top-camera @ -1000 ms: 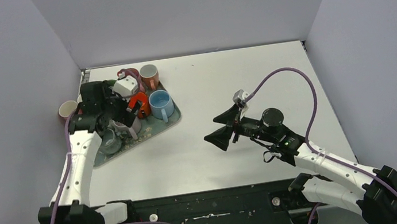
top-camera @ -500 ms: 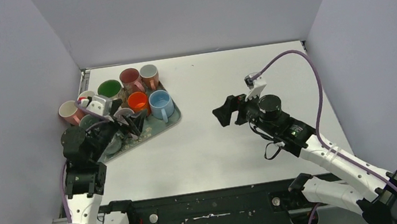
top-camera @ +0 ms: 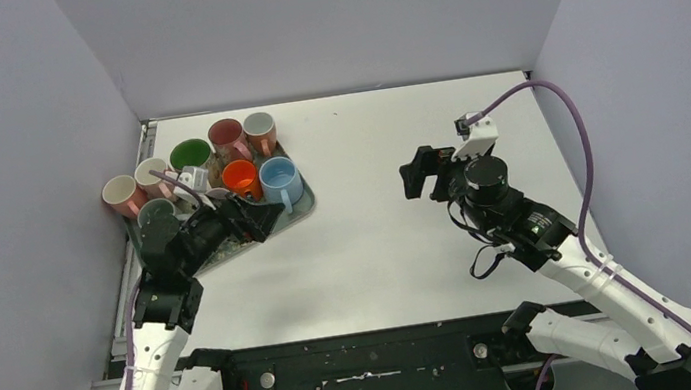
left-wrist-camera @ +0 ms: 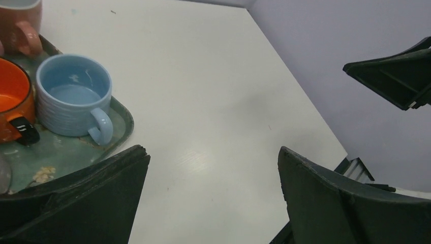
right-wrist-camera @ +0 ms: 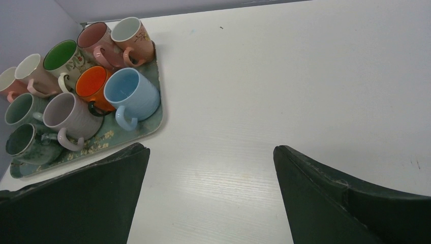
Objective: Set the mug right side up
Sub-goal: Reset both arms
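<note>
Several mugs stand on a green tray (top-camera: 302, 204) at the left, all with their openings up. The right wrist view shows them best: a blue mug (right-wrist-camera: 133, 94), an orange mug (right-wrist-camera: 94, 85), a green-lined mug (right-wrist-camera: 61, 58), a lilac mug (right-wrist-camera: 69, 115) and a dark green mug (right-wrist-camera: 24, 142). I see no upside-down mug. My left gripper (top-camera: 256, 221) is open and empty just in front of the tray's near edge, with the blue mug (left-wrist-camera: 74, 94) beyond it. My right gripper (top-camera: 419, 174) is open and empty over the bare table (right-wrist-camera: 211, 150).
Two more mugs (top-camera: 122, 194) stand at the tray's far-left side by the left wall. The tray (right-wrist-camera: 152, 120) fills the table's back left. The white table (top-camera: 388, 240) runs to grey walls on three sides.
My left arm has drawn back from over the mugs toward the near side, uncovering them. My right gripper has risen and moved toward the back right. Both stay open.
</note>
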Action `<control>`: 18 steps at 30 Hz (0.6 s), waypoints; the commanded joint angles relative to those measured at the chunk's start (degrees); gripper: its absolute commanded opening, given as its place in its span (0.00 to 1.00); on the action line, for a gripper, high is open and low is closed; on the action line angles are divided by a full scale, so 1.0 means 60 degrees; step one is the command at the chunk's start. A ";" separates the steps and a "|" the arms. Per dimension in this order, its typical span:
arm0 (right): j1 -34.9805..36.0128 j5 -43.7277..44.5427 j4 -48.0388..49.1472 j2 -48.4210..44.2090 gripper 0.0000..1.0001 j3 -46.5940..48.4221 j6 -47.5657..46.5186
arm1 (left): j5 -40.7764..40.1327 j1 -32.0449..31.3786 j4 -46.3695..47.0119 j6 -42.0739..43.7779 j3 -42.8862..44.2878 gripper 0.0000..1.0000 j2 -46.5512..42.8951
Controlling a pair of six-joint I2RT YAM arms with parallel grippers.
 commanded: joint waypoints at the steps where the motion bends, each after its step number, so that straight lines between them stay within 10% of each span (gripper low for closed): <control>1: 0.0029 0.0270 -0.0092 -0.0003 1.00 -0.0041 -0.0002 | 0.0175 -0.0543 0.0427 -0.0166 0.0008 0.97 0.0310; 18: 0.0029 0.0093 -0.0069 0.0233 1.00 0.0396 -0.0110 | -0.0005 -0.0688 0.0801 -0.0199 0.0449 0.97 0.0501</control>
